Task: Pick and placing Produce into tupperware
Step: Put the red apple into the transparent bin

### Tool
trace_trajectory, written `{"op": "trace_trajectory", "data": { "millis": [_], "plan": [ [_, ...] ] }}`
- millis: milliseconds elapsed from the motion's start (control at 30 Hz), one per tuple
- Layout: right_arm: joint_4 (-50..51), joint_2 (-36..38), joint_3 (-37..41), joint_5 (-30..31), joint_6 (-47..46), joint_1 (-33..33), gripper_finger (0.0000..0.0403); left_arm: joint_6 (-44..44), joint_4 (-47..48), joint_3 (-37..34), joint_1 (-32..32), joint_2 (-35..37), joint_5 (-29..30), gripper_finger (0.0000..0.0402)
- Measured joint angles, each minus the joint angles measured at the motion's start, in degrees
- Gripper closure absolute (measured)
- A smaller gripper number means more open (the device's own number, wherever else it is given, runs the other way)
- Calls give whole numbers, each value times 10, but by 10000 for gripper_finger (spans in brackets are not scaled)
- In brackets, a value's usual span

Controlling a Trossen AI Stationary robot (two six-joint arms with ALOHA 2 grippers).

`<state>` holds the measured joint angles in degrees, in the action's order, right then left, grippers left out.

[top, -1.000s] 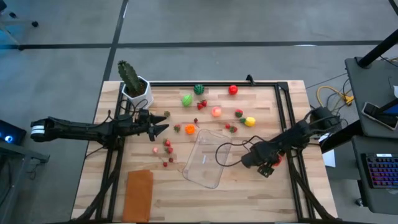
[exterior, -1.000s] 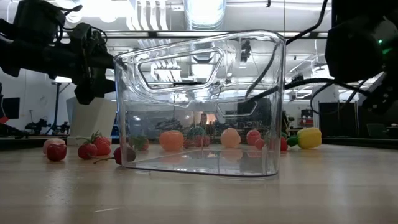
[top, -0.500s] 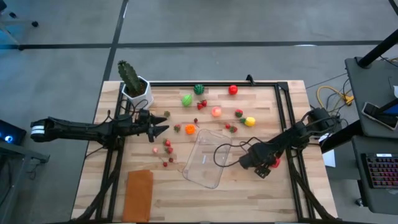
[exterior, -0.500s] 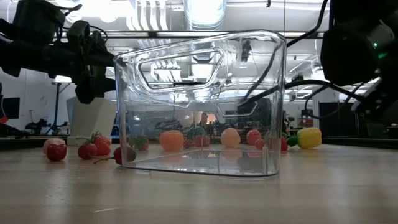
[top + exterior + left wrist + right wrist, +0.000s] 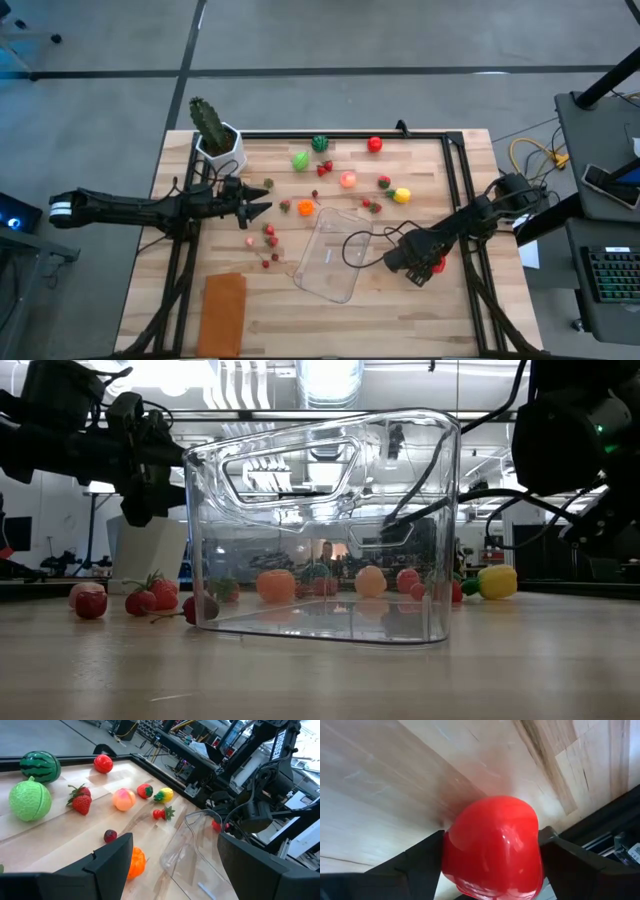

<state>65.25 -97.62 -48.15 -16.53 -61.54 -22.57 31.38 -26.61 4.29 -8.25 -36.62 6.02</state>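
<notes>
The tupperware is a clear container standing on the wooden table, close up in the low view. Produce lies scattered beyond it: a green melon, a watermelon, a tomato, a peach, a yellow pepper, an orange piece and strawberries. My right gripper, right of the tupperware, is shut on a glossy red fruit. My left gripper hangs open over the table's left part, nothing between its fingers. My right gripper pinches the red fruit between its two fingers, one on each of its opposite sides. The fingers come slanting down from the table's right side. The fruit's underside appears to rest on the wood.
A cactus in a white pot stands at the far left corner. A flat orange-brown rectangle lies near the front left. Black frame rails run along the table's right, left and far sides. A black cable loops over the tupperware.
My right gripper has shifted slightly toward the tupperware, and the red fruit now shows between its fingers instead of beside them. The left arm and the other produce have kept still.
</notes>
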Motion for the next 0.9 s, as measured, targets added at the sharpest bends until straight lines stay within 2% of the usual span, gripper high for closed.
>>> {"op": "trace_trajectory", "data": {
  "millis": [200,300,467,600,700,800,900],
  "plan": [
    [16,1,-18,-1,0,0,126,0,-1,0,0,0,0,125],
    [38,10,-44,18,-6,0,123,0,-3,0,0,0,0,125],
    [84,48,-126,111,-49,4,112,-1,-24,1,0,-1,0,125],
    [77,89,-201,218,-60,28,111,-2,-29,1,0,-1,0,125],
    [17,114,-240,260,-17,68,114,-1,-29,1,0,-1,0,125],
    [-109,129,-257,249,64,113,116,-1,-29,1,0,-1,0,125],
    [-229,125,-265,211,142,153,116,-2,-29,1,0,-1,0,125]
  ]
}}
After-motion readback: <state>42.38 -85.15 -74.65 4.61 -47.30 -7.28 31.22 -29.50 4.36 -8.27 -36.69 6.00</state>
